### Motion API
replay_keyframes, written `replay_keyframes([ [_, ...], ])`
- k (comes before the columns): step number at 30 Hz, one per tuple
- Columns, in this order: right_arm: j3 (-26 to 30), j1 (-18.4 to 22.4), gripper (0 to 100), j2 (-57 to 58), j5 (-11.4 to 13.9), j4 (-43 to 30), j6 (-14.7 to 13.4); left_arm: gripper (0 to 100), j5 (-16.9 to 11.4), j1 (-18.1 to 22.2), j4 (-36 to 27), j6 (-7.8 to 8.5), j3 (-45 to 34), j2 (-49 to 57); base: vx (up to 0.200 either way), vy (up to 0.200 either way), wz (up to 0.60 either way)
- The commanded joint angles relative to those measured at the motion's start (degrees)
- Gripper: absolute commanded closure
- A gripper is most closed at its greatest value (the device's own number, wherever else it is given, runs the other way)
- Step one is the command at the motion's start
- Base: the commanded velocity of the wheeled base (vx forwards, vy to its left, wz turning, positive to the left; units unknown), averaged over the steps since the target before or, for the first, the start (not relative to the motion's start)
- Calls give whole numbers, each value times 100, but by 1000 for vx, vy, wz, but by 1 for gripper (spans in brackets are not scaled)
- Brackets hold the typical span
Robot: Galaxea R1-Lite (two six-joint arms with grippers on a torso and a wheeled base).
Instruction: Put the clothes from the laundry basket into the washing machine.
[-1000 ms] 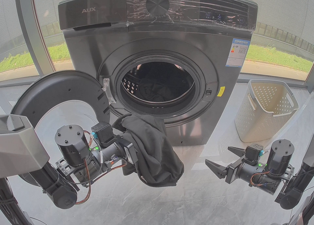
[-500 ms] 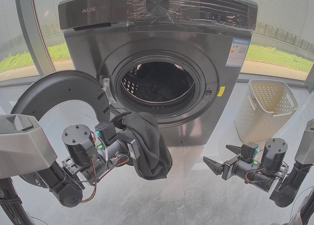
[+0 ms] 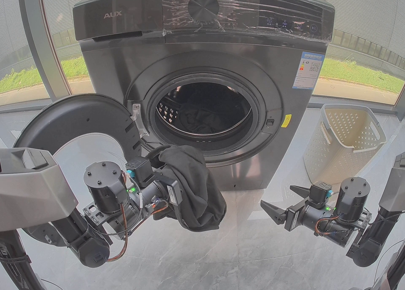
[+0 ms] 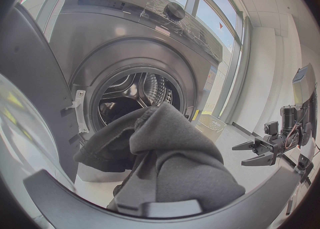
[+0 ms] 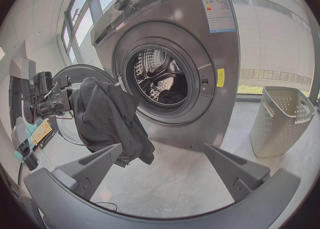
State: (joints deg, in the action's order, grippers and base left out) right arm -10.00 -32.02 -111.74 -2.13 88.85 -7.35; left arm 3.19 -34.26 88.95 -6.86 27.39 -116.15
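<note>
Dark garment below washer mouth.
Clamped by left gripper, right gripper gaping empty; drooping hem could snag the rim.

Dark grey washing machine, black garment, beige laundry basket with lattice holes, seemingly dark clothes inside the machine.

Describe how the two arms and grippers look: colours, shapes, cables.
The left arm and right arm are black, with round bolt-studded motor housings, boxy wrist cameras with teal connectors, green lights and looped orange-brown cables. The left has a white label near its wrist. The right gripper has two dark wedge-shaped, pointed fingers.
</note>
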Motion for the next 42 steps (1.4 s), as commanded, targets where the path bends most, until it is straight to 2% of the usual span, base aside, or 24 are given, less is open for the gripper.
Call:
replay_keyframes([
  [1, -2, -14, 0, -23, 2, 1, -3, 100, 6, -2, 8, 1, 12, -74, 0, 0, 0],
  [6, -11, -14, 0, -15, 2, 1, -3, 100, -3, -11, 8, 1, -23, -83, 0, 0, 0],
  [12, -2, -23, 0, -23, -6, 1, -3, 100, 15, -134, 8, 1, -32, -109, 200, 0, 0],
  [21, 6, -41, 0, -32, -6, 1, -3, 100, 85, -196, 8, 1, -32, -118, 0, 0, 0],
  [30, 6, -173, 0, -23, -103, 1, -12, 100, 102, -301, 8, 1, -50, -118, 200, 0, 0],
  [39, 6, -208, 0, -23, -138, 1, -21, 100, 164, -345, 8, -8, -67, -127, 0, 0, 0],
  [42, 15, -208, 0, -23, -138, 1, -21, 100, 173, -406, 8, 1, -76, -127, 200, 0, 0],
])
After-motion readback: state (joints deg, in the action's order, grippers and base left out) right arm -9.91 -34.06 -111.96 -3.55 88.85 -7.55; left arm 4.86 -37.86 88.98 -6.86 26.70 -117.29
